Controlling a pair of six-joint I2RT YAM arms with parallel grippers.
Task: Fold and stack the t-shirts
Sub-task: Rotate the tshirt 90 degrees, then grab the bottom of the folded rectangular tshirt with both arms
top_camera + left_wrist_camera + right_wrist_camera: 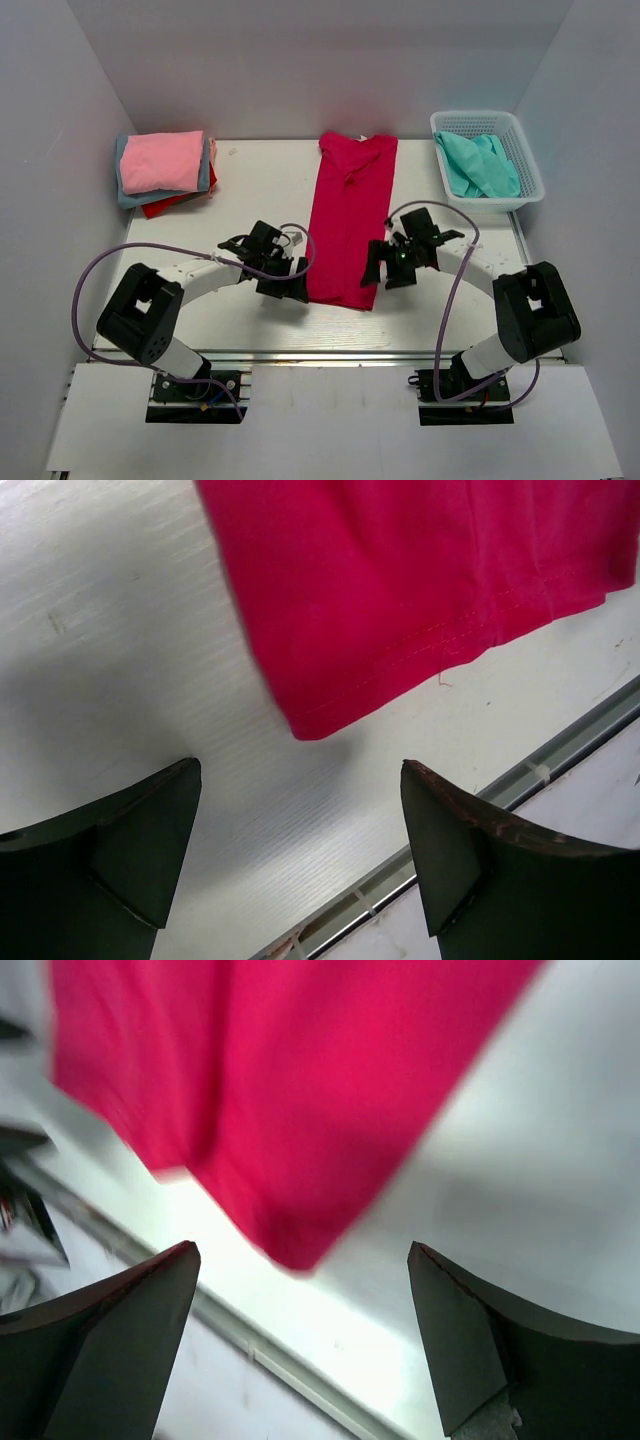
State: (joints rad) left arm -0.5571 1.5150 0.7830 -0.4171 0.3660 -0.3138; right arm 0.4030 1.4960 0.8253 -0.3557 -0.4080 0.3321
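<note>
1. Bench [260, 180]: white and flat, carrying every item listed below.
2. Crimson t-shirt [350, 215]: flat at bench centre as a long narrow strip, collar end far, hem end towards the arm bases. Judged already folded lengthwise, with the crosswise fold as the step in hand.
3. Finished stack [165, 170]: far left of bench, pink on top, grey-blue and red beneath. Well apart from the strip.
4. White mesh basket [480, 117]: far right, with a teal t-shirt [480, 165] inside, not yet folded.
5. Left tool [288, 287]: spread wide, pinching nothing, just beside the strip's near-left edge.
6. Right tool [383, 272]: likewise spread wide and pinching nothing, just beside the near-right edge. Wrist view blurred.
7. Hem corners, left [300, 728] and right [292, 1252]: both lying flat on the bench ahead of the open jaws.
8. Recommendation:
   - Close on both corners at matching positions.
   - Pinch every layer, not the top one alone, or the lengthwise fold is likely to open.
   - Lift both sides together, keeping the hem square.
   - Carry towards the collar and lay edge on edge.
   - Release only once flat.
</note>
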